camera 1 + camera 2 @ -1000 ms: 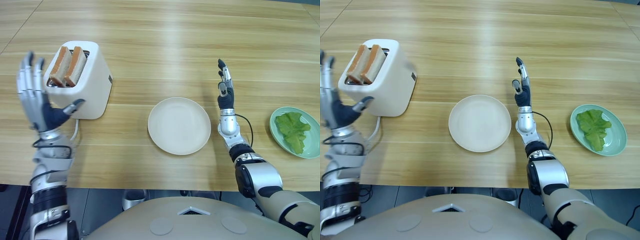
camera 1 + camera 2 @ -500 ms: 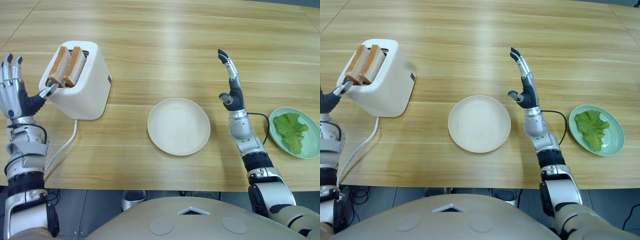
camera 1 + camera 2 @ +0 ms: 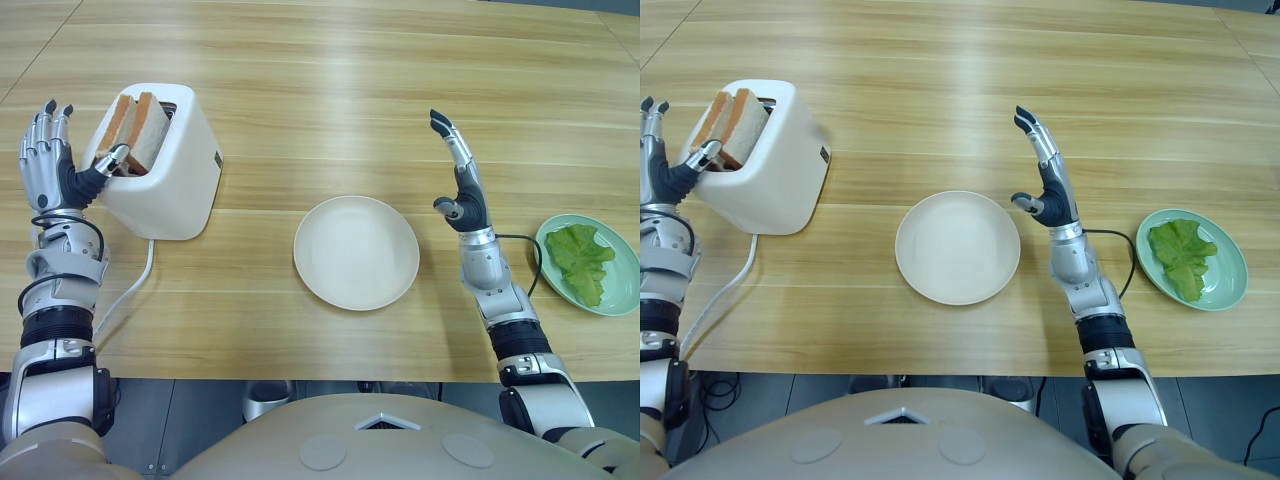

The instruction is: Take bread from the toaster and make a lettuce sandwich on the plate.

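While the toaster [image 3: 175,170] is holding both bread slices [image 3: 135,130], the plate [image 3: 356,252] is lying bare and the lettuce [image 3: 583,262] is sitting on its dish [image 3: 548,240]; nothing assembled. Left hand [image 3: 55,165] is hovering spread, empty, beside the bread; right hand [image 3: 460,185] likewise between plate and dish.

Light wooden surface [image 3: 330,80] made of long planks, grain and seams running left to right, a few darker streaks in the wood. Small round green dish [image 3: 1232,262] sits near the right edge of the surface, well apart from the middle. Thin white cord [image 3: 150,262] trails over the surface on the left toward the front edge and drops over it. Below the front edge, dark grey floor [image 3: 200,415]. A shiny metal object [image 3: 262,400] sits down there near the centre, too small to identify.
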Tool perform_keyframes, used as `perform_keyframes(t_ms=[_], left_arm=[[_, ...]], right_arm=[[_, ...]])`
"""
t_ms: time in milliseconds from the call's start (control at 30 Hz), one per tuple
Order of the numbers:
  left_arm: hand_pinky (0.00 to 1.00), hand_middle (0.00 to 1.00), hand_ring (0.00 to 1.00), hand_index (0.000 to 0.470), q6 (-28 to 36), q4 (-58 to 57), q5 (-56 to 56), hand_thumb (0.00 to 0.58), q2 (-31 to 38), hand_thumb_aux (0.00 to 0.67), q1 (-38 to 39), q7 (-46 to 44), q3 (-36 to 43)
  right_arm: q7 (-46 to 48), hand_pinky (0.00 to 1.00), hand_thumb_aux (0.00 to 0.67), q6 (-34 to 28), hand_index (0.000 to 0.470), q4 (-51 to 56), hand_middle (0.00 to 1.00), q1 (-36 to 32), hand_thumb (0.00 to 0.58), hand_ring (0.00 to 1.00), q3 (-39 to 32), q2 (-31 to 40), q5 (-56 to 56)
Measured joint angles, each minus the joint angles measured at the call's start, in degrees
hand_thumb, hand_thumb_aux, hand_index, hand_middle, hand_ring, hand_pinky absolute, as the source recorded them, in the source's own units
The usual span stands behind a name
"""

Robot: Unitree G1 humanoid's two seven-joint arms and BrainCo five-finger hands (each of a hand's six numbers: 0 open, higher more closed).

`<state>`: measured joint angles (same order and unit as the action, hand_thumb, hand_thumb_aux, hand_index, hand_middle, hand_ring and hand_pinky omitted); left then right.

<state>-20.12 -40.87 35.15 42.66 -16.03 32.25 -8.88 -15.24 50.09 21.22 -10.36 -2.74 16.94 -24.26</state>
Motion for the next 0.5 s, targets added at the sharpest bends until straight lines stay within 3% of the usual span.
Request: perform_keyframes(t_ms=[33, 67, 100, 133, 167, 200, 267, 333, 367, 500], left_arm=[[0.0, 0.0, 0.0, 0.24, -0.4, -0.7, -0.7, 0.447, 0.0, 0.349, 0.0, 0.4, 0.5], [0.0, 0.0, 0.0, 0.24, -0.5, -1.4, -0.9, 0.447, 0.0, 0.349, 0.0, 0.6, 0.8], [0.0, 0.0, 0.0, 0.31, -0.5, -2.4, -1.2, 0.519, 0.0, 0.452, 0.2, 0.7, 1.0], [0.0, 0.0, 0.0, 0.343, -0.7, -2.6, -1.5, 0.542, 0.1, 0.499, 0.3, 1.0, 1.1], [0.0, 0.0, 0.0, 0.404, -0.8, -2.9, -1.7, 0.571, 0.2, 0.589, 0.2, 1.0, 1.4], [0.0, 0.0, 0.0, 0.404, -0.8, -3.1, -1.8, 0.571, 0.2, 0.589, 0.2, 1.1, 1.7], [0.0, 0.0, 0.0, 0.455, -1.0, -3.6, -1.9, 0.58, 0.3, 0.662, -0.6, 1.1, 2.4], [0.0, 0.0, 0.0, 0.444, -1.6, -4.4, -1.9, 0.579, 0.6, 0.646, -1.2, 1.4, 3.2], [0.0, 0.0, 0.0, 0.417, -2.1, -4.6, -1.9, 0.575, 0.7, 0.607, -1.4, 1.5, 3.4], [0.0, 0.0, 0.0, 0.415, -3.8, -6.0, -2.9, 0.574, 0.8, 0.604, -1.5, 1.7, 4.5]], right_arm=[[0.1, 0.0, 0.0, 0.0, 0.0, -0.1, 0.0, 0.2, 0.0, 0.0, 0.1, 0.1, 0.1], [0.2, 0.0, 0.0, -0.1, 0.0, -0.4, 0.0, 0.4, 0.0, 0.0, 0.2, 0.2, 0.1], [0.2, 0.0, 0.0, -0.1, 0.0, -1.2, 0.0, 0.9, 0.0, 0.0, 0.6, 0.4, 0.2], [0.2, 0.0, 0.0, -0.2, 0.0, -1.5, 0.0, 1.3, 0.0, 0.0, 0.9, 0.6, 0.3], [0.3, 0.0, 0.0, -0.4, 0.0, -1.8, 0.0, 1.7, 0.0, 0.0, 1.3, 0.9, 0.4], [0.3, 0.0, 0.0, -0.6, 0.0, -1.8, 0.0, 1.9, 0.0, 0.0, 1.5, 1.0, 0.5], [0.5, 0.0, 0.0, -1.2, 0.0, -2.0, 0.0, 2.3, 0.0, 0.0, 1.6, 1.0, 0.9], [0.6, 0.0, 0.0, -1.2, 0.0, -2.3, 0.0, 2.5, 0.0, 0.0, 1.6, 0.9, 1.3], [0.7, 0.0, 0.0, -1.2, 0.0, -2.4, 0.0, 2.5, 0.0, 0.0, 1.6, 0.9, 1.4], [0.8, 0.0, 0.0, -1.3, 0.0, -3.5, 0.0, 3.3, 0.0, 0.0, 1.7, 0.9, 1.7]])
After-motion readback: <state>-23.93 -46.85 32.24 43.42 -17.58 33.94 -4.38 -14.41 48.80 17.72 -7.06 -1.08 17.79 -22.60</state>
